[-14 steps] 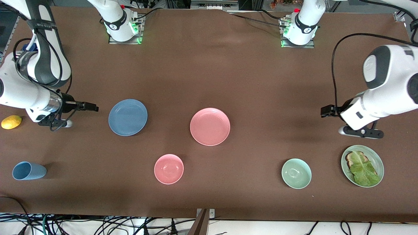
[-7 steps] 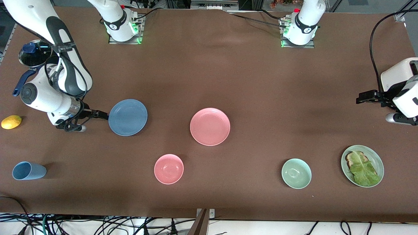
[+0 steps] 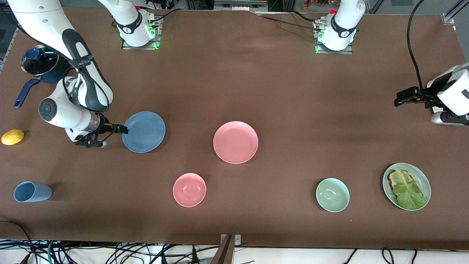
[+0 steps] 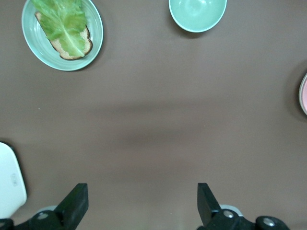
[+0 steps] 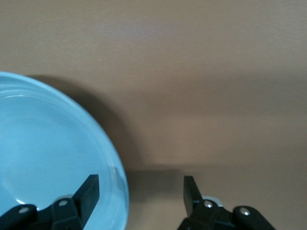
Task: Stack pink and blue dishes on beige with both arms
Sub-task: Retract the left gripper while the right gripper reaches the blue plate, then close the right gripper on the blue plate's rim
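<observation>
plates: one round matte blue plate (image 3: pixel 143 132), one pink plate (image 3: pixel 235 142) | right gripper (image 3: pixel 124 129): spread open astride blue rim | left gripper (image 4: pixel 139 203): wide open, nothing held

The blue plate (image 3: pixel 143 132) and pink plate (image 3: pixel 235 142) look matt and smooth; the brown counter (image 3: pixel 278 91) looks like soft cloth; the arms are glossy white plastic.

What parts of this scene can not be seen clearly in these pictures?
- Beige plate: in no view.
- Pot, front view: partly covered by the right arm.
- Blue plate, right wrist view: cut by the edge.
- Pink plate, left wrist view: only a sliver at the edge.
</observation>
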You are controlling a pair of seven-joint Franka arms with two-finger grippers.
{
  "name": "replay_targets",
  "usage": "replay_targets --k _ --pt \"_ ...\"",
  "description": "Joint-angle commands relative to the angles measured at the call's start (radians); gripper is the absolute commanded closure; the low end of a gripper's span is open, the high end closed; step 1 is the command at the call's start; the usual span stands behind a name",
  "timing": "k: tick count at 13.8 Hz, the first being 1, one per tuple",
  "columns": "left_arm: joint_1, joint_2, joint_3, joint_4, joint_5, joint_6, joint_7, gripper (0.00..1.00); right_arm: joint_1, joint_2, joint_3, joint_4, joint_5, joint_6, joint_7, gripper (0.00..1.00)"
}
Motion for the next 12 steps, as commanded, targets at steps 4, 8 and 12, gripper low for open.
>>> replay_targets --k 4,8,12 --pt "0.041 -0.078 -0.034 -0.014 0.022 -0.132 0.002 0.00 -0.009 0.017 0.032 0.006 0.024 0.049 -0.086 0.67" --pt "0.046 -0.083 -0.029 -0.028 0.020 -0.232 -0.004 0.00 -0.011 0.017 0.032 0.009 0.024 0.047 -0.089 1.00" --pt "0.088 -0.083 -0.024 -0.029 -0.067 -0.224 -0.012 0.00 -0.009 0.011 0.033 0.023 0.024 0.035 -0.088 1.00"
